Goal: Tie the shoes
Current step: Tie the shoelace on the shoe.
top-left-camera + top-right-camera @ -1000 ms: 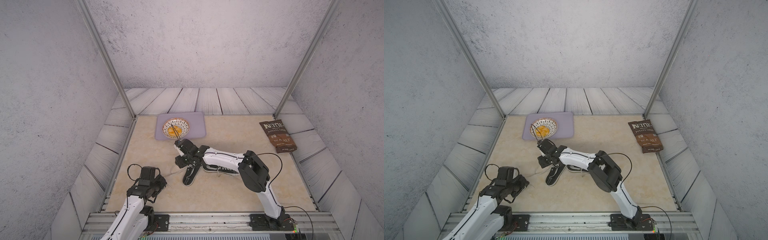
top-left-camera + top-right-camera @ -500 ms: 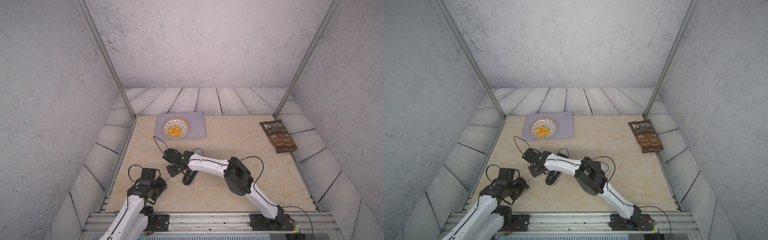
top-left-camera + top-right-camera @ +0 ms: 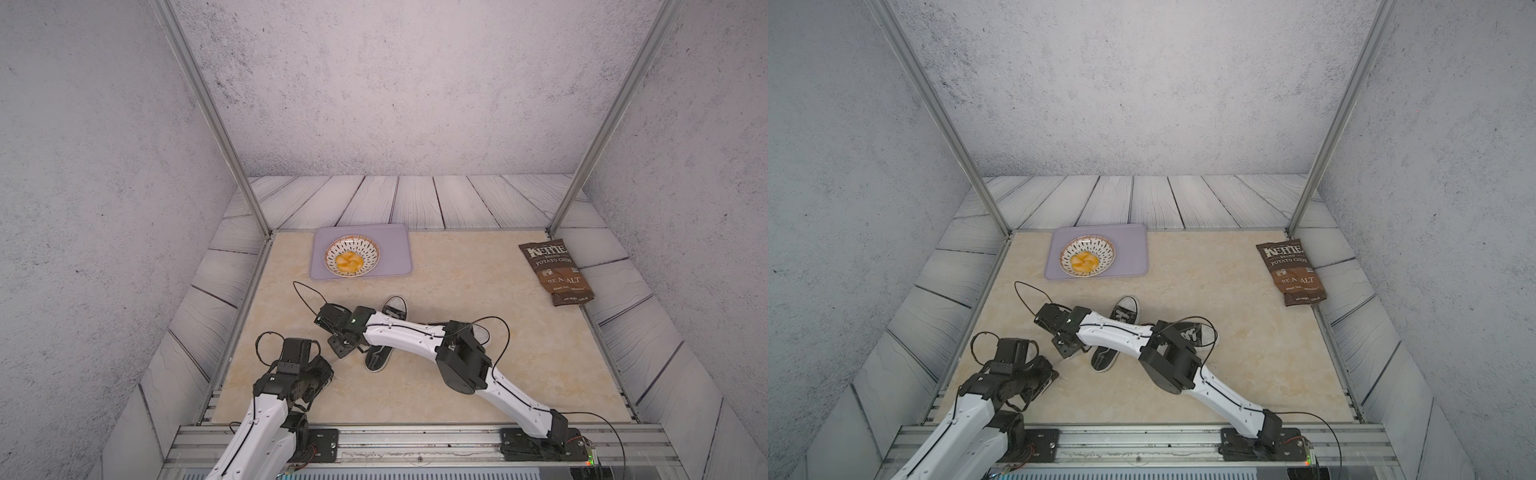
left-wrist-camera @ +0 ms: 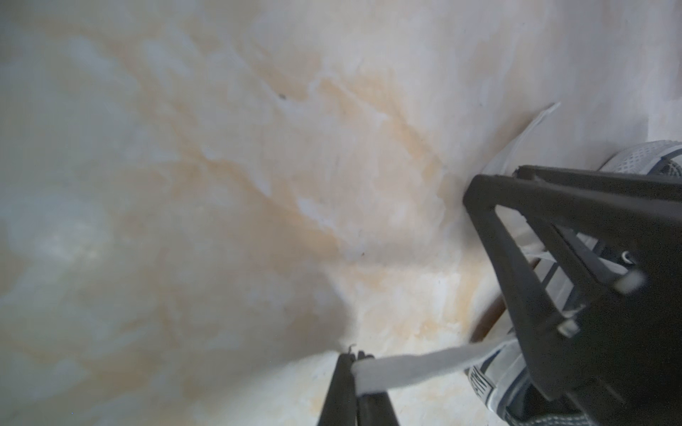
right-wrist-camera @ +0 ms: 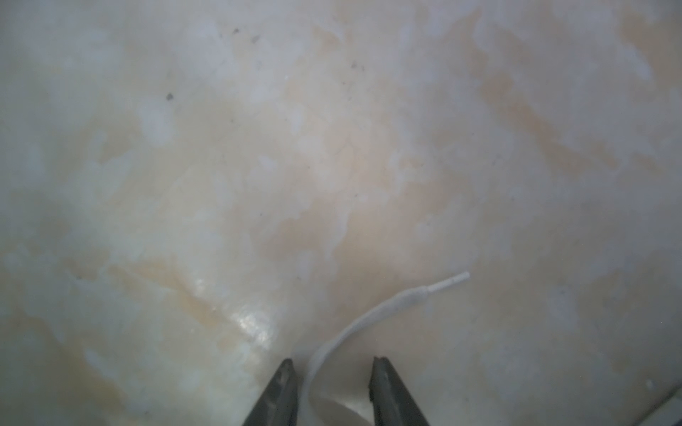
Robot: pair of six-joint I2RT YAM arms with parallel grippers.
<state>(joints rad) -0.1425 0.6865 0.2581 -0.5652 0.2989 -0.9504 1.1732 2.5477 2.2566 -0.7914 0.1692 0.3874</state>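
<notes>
Two black shoes with white toe caps lie on the beige tabletop. One shoe runs under my right forearm. The second shoe is half hidden by that arm's elbow. My left gripper is shut on a flat white lace that stretches taut to the near shoe. My right gripper hangs low just left of that shoe. Its fingers stand apart, with another lace end curving up between them, close to one finger and not pinched.
A lilac tray at the back holds a patterned bowl of chips. A brown chip bag lies at the right edge. Metal frame posts stand at the back corners, and both arm bases sit on the front rail.
My right arm has swung from beside the bowl down and leftward, close to the left gripper, and its jaws have narrowed. The left arm has kept still with the lace.
</notes>
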